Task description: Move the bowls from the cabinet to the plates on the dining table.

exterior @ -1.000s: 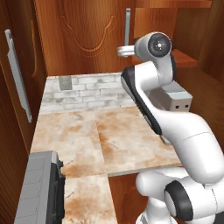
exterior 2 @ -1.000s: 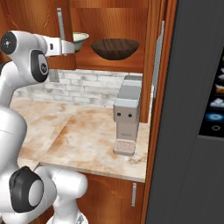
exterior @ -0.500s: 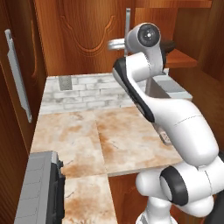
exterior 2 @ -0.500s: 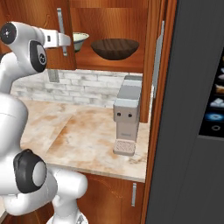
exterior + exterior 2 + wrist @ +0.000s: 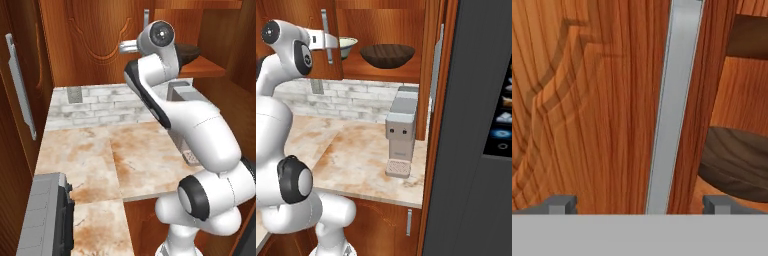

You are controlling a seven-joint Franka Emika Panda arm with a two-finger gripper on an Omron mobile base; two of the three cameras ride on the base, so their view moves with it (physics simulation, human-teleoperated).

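Observation:
The cabinet's [image 5: 381,20] left door [image 5: 602,100] is close in front of my hand, showing a carved panel and a long silver bar handle [image 5: 672,110]. My gripper [image 5: 639,204] is open, and the handle stands between its fingertips [image 5: 562,202] without touching them. The dark brown bowl [image 5: 387,54] rests on the wooden shelf [image 5: 205,67], also showing past the door's edge as the brown bowl [image 5: 737,160]. The cream bowl [image 5: 348,46] with a green band sits left of it, half hidden by the door. My hand [image 5: 326,40] is up at the handle [image 5: 324,35]. The plates and dining table are out of view.
A grey coffee machine [image 5: 401,132] stands on the marble counter [image 5: 100,150] below the cabinet, backed by white brick [image 5: 90,105]. The right cabinet door [image 5: 438,65] hangs open. A tall black appliance [image 5: 481,125] fills the right side. A grey stove edge [image 5: 45,220] is at lower left.
The arm has swung up and left, bringing the hand closer to the left door's handle. The jaws have stayed open, and the bowls have not moved.

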